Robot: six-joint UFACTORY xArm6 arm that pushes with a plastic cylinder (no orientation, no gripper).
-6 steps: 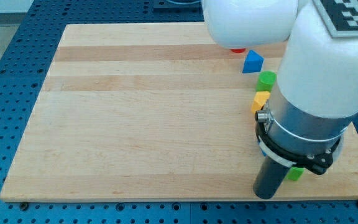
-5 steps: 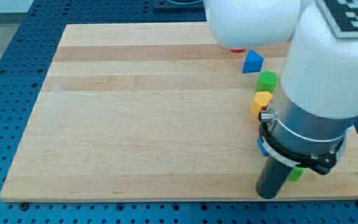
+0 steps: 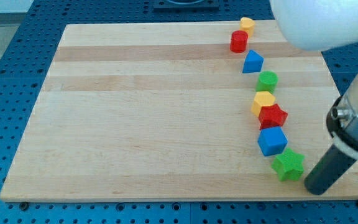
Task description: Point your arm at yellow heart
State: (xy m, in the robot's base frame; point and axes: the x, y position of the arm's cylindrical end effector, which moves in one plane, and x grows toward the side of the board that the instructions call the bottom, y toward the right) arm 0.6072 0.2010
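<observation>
The yellow heart [image 3: 247, 25] sits at the view's top edge of the wooden board [image 3: 142, 112], touching a red block [image 3: 238, 42] just below it. My tip [image 3: 314, 188] is at the board's bottom right, just right of a green star [image 3: 288, 165] and far below the yellow heart. A second yellow block, a hexagon [image 3: 263, 101], lies mid-right, against a red star [image 3: 273, 116].
A column of blocks runs down the right side: a blue triangle [image 3: 252, 61], a green cylinder [image 3: 267, 81], then a blue cube [image 3: 271, 141] above the green star. The white arm body [image 3: 328, 22] fills the top right corner.
The arm has swung to the view's right, uncovering the red star, blue cube, green star and the top blocks. My tip has moved right along the bottom edge.
</observation>
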